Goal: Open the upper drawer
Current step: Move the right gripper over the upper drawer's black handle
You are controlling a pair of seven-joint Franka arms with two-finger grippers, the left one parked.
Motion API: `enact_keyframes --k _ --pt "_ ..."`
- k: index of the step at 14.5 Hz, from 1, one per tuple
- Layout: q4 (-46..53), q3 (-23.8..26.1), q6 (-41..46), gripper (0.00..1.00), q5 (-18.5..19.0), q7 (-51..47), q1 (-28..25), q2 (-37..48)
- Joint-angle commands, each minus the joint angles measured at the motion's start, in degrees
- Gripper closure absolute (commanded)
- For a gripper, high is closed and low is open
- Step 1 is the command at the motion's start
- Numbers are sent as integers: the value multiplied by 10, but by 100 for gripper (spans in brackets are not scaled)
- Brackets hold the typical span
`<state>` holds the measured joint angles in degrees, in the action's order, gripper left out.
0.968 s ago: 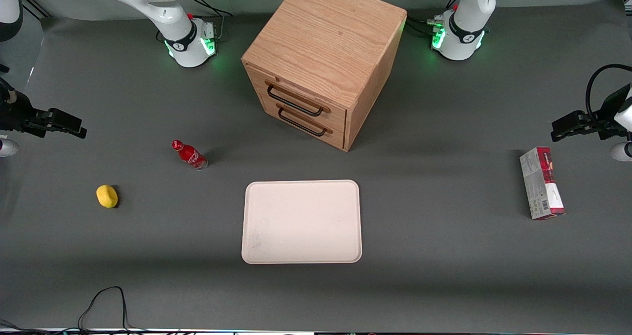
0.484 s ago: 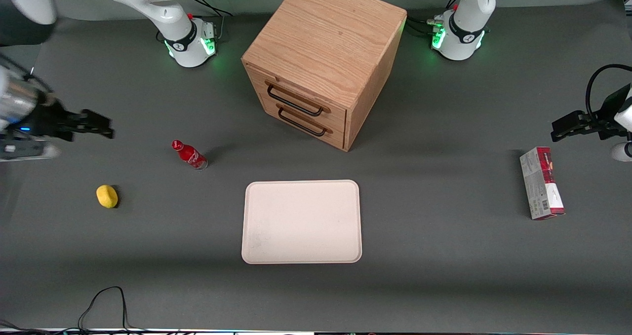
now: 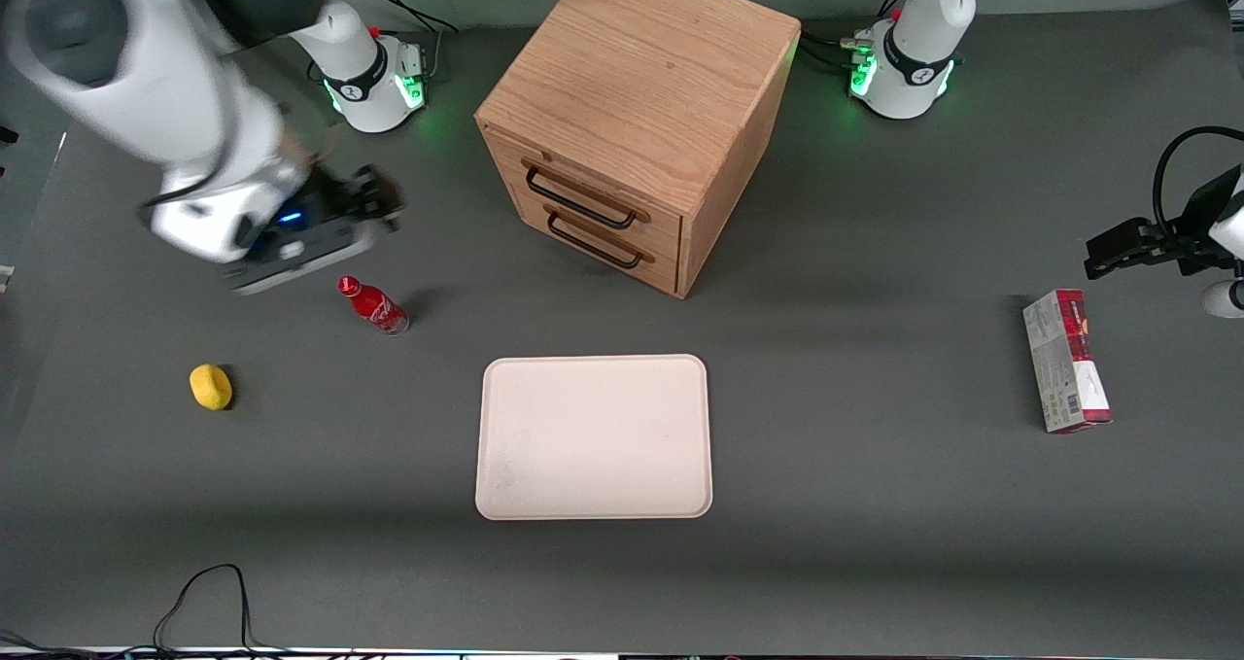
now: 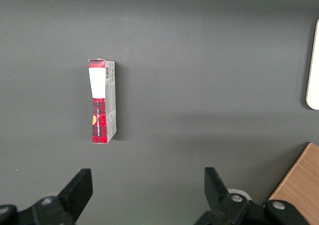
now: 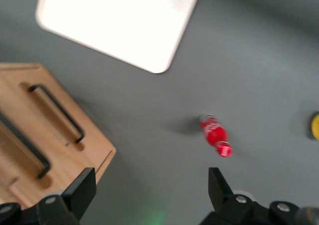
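A: Where was the upper drawer at that pt?

B: Shut, flush w/ the cabinet front, sitting above the lower drawer. Its black wire handle ran along the front, nothing touching it. The cabinet stood farther from the front cam than the tray.

A: And the gripper?

B: Up in the air toward the working arm's end of the table, above the cola bottle and well apart from the cabinet. Fingers were spread apart, nothing between them; wrist cam showed both tips w/ a wide gap.

A: So how should the reach have gone, in your view?

B: My guess: keep the fingers spread, line them across the thin handle near its middle, not the lower one since the two sit close. Come in square to the drawer front, as the cabinet was turned at an angle to the table edge. Close on the wire, then pull straight out along the drawer's own axis; a skewed pull could've jammed it or dragged the whole cabinet. Also stay high enough to clear the bottle.

A: Diff vs. the frames before?

B: Big one. Half a sec before, the gripper was out by the table edge, far from the bottle; by now the arm had swung in toward the cabinet, blurred w/ speed. Lemon, bottle, tray, carton hadn't moved. Both drawers looked the same as before.
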<state>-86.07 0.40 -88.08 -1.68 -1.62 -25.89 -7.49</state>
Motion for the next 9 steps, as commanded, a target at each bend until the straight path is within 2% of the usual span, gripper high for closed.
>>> enact_keyframes --k 1,3,6,9 --pt "14 -8 -20 0 -8 2 -75 -20" --pt "13 -8 -36 0 -7 2 -123 -25" --pt "12 -8 -52 0 -7 9 -165 -33" --pt "8 -11 -54 0 -14 97 -166 -32"
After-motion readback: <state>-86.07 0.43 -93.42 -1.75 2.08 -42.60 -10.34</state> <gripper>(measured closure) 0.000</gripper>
